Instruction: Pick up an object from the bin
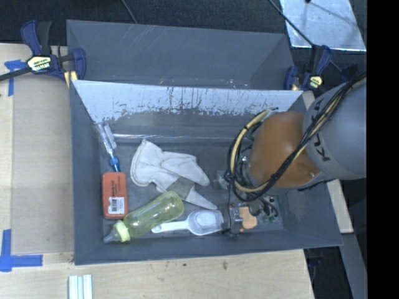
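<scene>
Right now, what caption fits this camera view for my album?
End effector down in the grey bin, beside a white scoop lying next to a yellow-green bottle.

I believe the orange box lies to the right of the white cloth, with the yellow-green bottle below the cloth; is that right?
Not quite: the camera view shows the orange box left of the white cloth, not right. The yellow-green bottle does lie below the cloth.

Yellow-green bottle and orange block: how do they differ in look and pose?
The yellow-green bottle is translucent and rounded; the orange block is opaque, flat and rectangular, with a pale label. The bottle lies slanted, cap toward the lower left corner; the block lies along the left wall. The bottle is longer. Both lie flat in the left half of the bin.
</scene>
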Robot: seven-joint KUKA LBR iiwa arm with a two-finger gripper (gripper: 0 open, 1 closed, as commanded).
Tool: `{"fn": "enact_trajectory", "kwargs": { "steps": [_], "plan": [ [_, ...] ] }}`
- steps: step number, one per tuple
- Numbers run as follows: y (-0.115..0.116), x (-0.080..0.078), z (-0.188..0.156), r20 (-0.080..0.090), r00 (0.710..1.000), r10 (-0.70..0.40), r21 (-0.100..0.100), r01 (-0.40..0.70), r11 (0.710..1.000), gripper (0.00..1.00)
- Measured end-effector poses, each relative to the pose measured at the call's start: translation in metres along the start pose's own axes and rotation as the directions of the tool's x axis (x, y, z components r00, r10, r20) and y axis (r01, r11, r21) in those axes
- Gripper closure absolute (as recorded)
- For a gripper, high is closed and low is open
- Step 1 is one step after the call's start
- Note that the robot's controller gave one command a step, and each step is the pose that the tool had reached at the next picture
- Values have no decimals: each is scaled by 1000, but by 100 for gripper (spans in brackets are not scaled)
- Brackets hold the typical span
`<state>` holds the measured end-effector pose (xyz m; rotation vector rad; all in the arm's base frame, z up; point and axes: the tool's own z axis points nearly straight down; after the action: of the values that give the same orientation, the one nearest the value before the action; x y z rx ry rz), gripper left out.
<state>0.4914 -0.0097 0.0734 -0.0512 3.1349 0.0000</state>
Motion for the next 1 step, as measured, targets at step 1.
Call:
{"fn": "enact_trajectory", "kwargs": {
  "steps": [1],
  "plan": [
    [1,-3,-1,0,1000,0,0,0,1000,0]
  ]
}}
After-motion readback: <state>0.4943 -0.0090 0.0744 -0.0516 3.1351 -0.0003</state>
